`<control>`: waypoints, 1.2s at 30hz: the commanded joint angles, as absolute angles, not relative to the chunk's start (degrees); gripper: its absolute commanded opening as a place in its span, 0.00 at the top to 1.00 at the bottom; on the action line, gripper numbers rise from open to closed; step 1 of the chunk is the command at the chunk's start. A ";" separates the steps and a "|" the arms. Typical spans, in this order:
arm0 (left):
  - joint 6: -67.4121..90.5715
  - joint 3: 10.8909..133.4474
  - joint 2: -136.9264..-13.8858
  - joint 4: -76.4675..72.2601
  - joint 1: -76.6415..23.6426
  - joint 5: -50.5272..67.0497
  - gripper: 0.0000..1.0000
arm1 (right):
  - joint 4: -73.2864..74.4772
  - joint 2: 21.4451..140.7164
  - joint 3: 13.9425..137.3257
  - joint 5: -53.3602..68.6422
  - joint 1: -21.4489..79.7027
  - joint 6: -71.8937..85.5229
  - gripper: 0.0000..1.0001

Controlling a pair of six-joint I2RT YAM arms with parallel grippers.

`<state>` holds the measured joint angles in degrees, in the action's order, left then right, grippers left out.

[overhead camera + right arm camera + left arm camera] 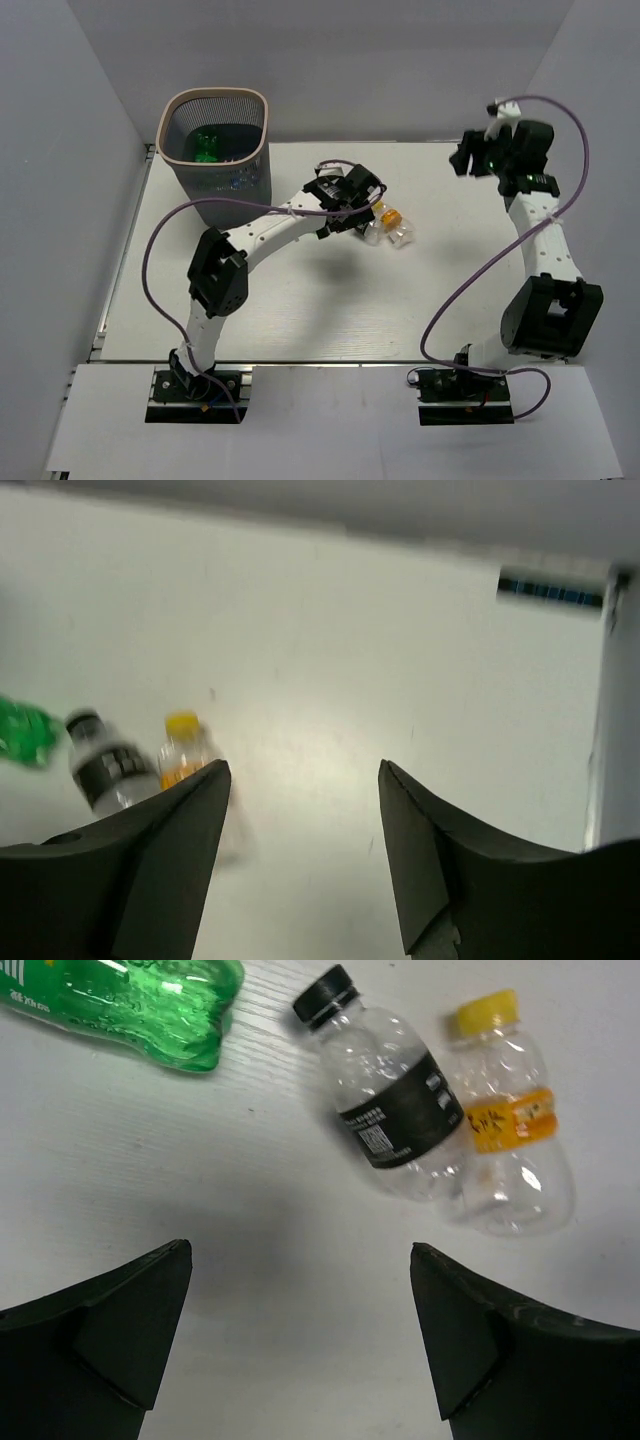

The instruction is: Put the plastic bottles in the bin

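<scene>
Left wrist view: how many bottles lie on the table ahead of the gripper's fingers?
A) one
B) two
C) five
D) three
D: a green bottle, a black-capped bottle and a yellow-capped orange-labelled bottle all lie on their sides on the table, the last two side by side.

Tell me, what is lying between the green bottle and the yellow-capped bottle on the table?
The black-capped bottle lies between the green bottle and the yellow-capped bottle. The left wrist view shows it best.
</scene>
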<state>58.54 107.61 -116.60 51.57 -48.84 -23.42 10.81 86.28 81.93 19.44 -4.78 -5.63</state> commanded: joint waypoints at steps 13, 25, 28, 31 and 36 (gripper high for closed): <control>80.95 127.87 -128.67 70.73 -43.77 -35.85 0.03 | 15.56 73.56 64.07 34.09 -17.04 -7.29 0.34; 87.35 126.12 -130.87 72.85 -40.43 -37.00 0.00 | 17.66 73.57 62.49 39.20 -21.35 -6.77 0.35; 88.77 126.12 -132.01 72.86 -39.81 -36.47 0.00 | 18.02 73.21 62.14 40.25 -22.50 -7.91 0.35; 87.81 127.61 -133.06 70.49 -39.81 -35.16 0.00 | 17.93 73.21 61.70 41.39 -23.82 -8.09 0.35; 59.77 129.29 -132.20 56.80 -41.31 -32.97 0.21 | 17.67 73.74 60.47 42.80 -25.66 -7.74 0.35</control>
